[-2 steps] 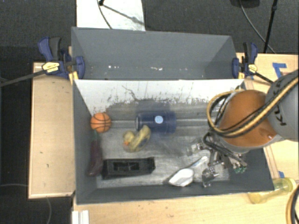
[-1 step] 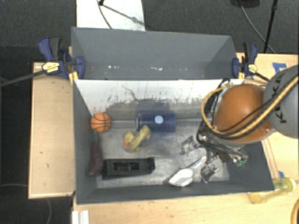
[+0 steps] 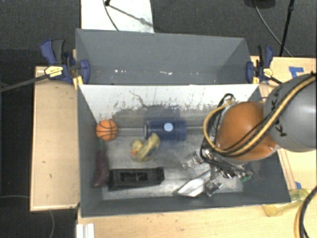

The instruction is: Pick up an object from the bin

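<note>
Gripper (image 3: 214, 178) hangs low in the front right part of the bin (image 3: 148, 203), below the arm's orange cover (image 3: 242, 130). It is just over a crumpled white and silvery wrapper (image 3: 192, 187) lying on the floor there, and whether it is apart or together cannot be told. Well to the left lie a black tray (image 3: 135, 177), a yellow toy (image 3: 145, 147), a blue cylinder (image 3: 166, 130) and a small basketball (image 3: 107, 130).

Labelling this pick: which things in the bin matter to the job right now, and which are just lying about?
In play: gripper; crumpled white scrap right beside it.
Lying about: orange ball; blue cylinder; yellow toy; black block.
</note>
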Tool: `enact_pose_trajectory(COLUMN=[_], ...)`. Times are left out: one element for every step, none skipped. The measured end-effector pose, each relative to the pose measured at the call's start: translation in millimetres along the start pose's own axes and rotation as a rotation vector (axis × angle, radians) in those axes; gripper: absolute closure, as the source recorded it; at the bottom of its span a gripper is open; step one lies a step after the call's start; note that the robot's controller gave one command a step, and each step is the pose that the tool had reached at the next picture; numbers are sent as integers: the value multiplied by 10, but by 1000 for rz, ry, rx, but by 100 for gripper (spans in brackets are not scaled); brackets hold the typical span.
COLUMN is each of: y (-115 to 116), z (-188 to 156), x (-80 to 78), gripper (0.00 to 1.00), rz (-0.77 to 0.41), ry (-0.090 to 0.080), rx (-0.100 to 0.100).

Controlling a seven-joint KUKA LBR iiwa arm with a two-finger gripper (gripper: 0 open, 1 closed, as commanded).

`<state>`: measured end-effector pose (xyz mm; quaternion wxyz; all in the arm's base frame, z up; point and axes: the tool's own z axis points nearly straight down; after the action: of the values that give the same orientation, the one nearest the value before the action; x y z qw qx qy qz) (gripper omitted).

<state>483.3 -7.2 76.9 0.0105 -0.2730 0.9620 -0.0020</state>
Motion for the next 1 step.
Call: enact_pose_trajectory(y=[3], z=[184], x=[-55], gripper=[100], rz=[-174], ry=[-14], rx=[6])
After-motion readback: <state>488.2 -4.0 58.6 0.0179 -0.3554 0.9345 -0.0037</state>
